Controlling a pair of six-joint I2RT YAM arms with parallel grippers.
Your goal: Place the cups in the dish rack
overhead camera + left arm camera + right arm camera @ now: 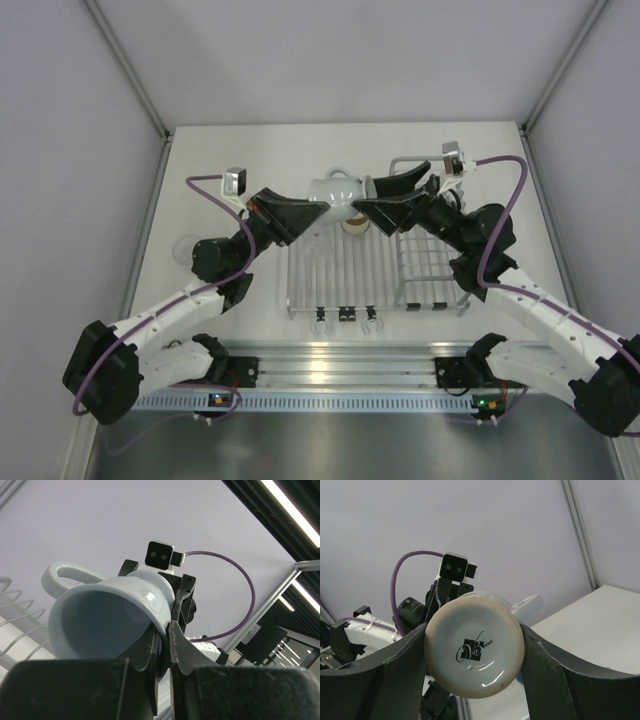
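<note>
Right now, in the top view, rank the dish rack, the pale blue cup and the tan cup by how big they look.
1. dish rack, by far.
2. pale blue cup, held aloft nearer the camera, so it may look oversized.
3. tan cup, partly hidden, so its full size is unsure.

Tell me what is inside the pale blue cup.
The pale blue cup looks empty; only a finger of the left gripper reaches over its rim. That gripper's body covers the lower inside wall.

Black square logo (471, 650) with script lettering, apparently "Bone", on the underside of the pale blue cup (470, 620)
</note>
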